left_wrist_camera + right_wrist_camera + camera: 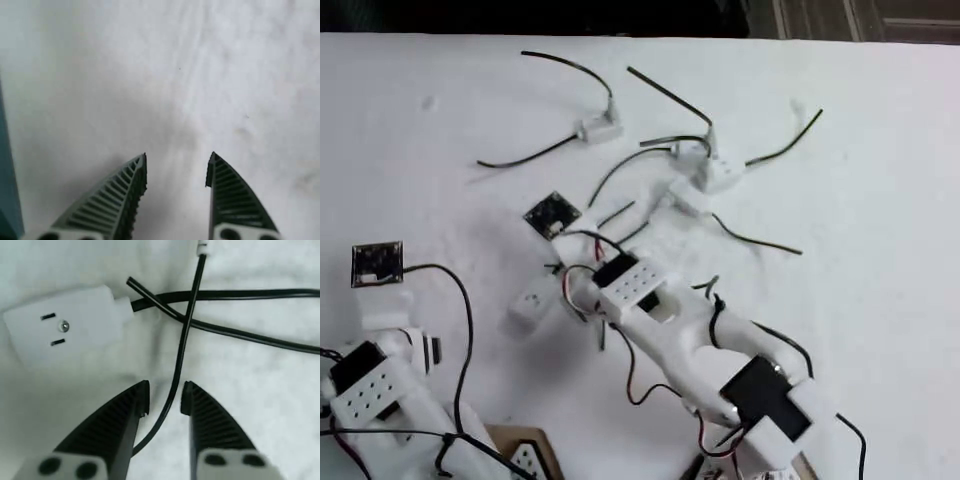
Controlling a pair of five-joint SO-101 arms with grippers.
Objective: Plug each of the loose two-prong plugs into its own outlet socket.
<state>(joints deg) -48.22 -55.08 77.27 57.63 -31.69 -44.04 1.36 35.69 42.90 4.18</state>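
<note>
A white outlet block with two slots and a centre screw lies on the white table, a black cord leaving its end. My right gripper hovers just short of it, open by a narrow gap, and a thin black cord runs between the fingers up to a small white end piece. From above, the same outlet sits beside the right arm, which covers its gripper. My left gripper is open over bare table at the near left. More white plug pieces with black cords lie farther back.
Loose black cords sprawl across the middle and back of the table. The left arm stands at the near left corner with its own cables. A teal edge borders the left wrist view. A brown board lies at the front edge.
</note>
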